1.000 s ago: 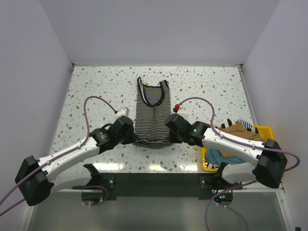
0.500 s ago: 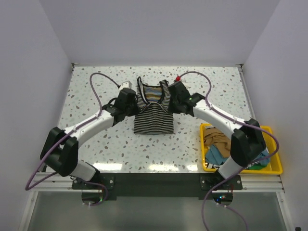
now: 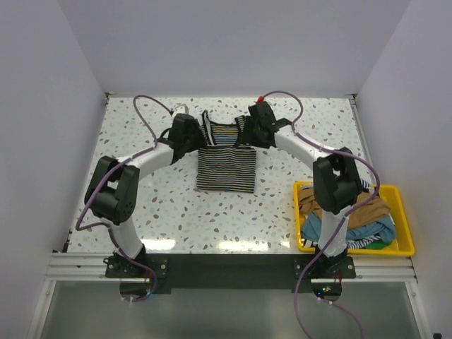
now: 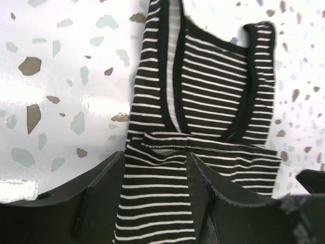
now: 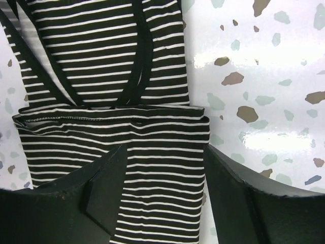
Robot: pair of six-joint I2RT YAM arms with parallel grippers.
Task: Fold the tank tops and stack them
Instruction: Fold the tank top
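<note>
White walls close in a speckled surface. On it, at the upper middle of the overhead view, the striped tank top lies flat, its lower half folded up so the hem crosses just below the straps. The left pincer and right pincer hover at the fold's two upper corners, each with jaws apart and the cloth lying loose between them. At lower right a yellow bin holds a tan-brown tank top and a teal tank top.
</note>
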